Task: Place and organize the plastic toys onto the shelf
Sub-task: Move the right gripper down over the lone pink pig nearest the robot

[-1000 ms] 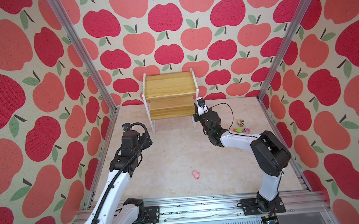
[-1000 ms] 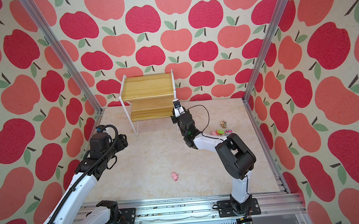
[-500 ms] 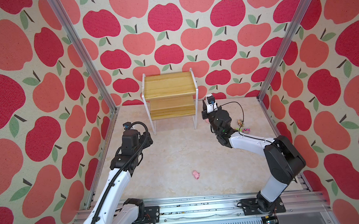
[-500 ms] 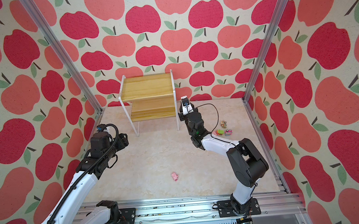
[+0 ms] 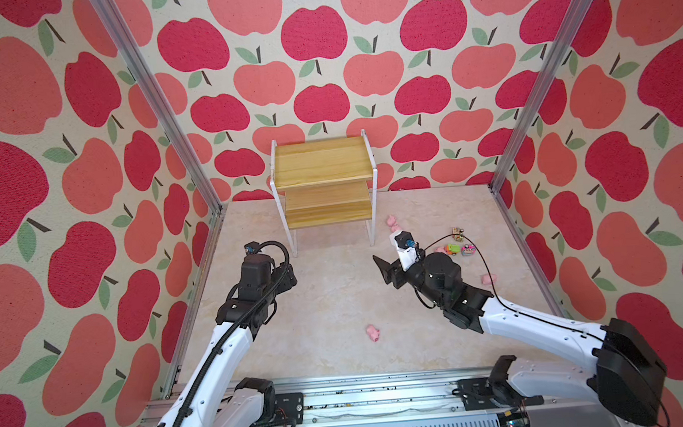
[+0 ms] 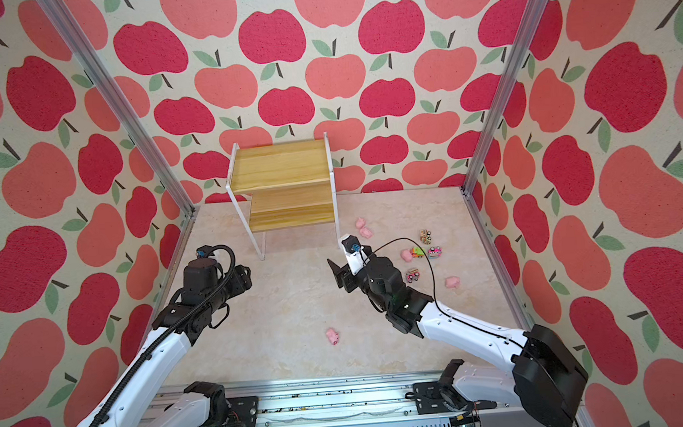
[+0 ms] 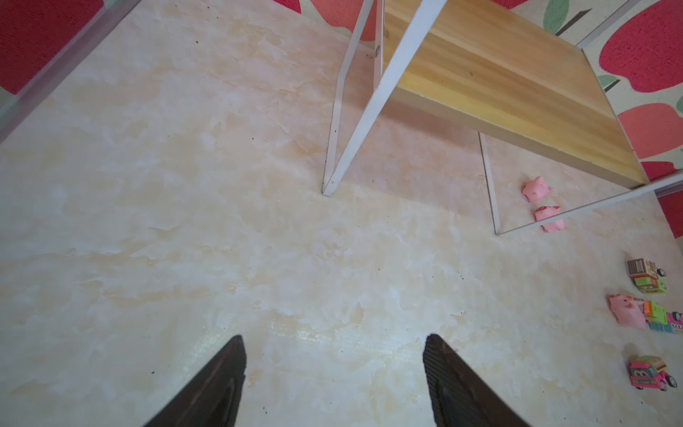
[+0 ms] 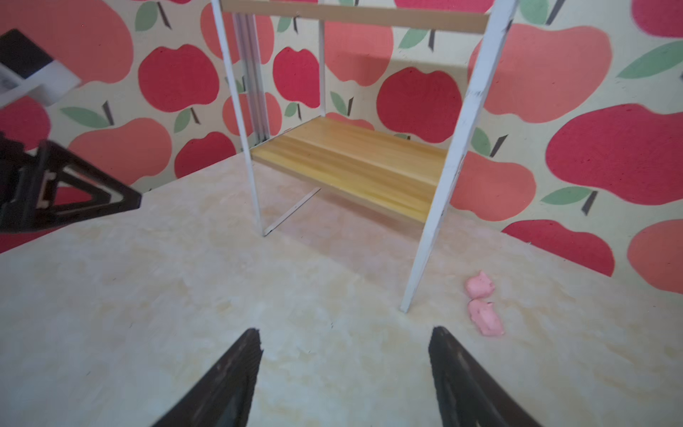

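Open surface [image 5: 330, 299] in front of shelf [image 5: 323, 161] at far edge. Right tool [image 8: 345, 332] apart, empty; pig [image 8: 486, 318] just far-right. Left tool [image 7: 332, 344] apart, empty.

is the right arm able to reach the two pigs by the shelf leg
Likely yes: the right end effector is open and empty, both pigs lie on bare tabletop just ahead, and the shelf leg stands beside them, not in the way.

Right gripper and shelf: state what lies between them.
Only bare tabletop, per the right wrist view, between right gripper and shelf; two pigs sit beside its leg.
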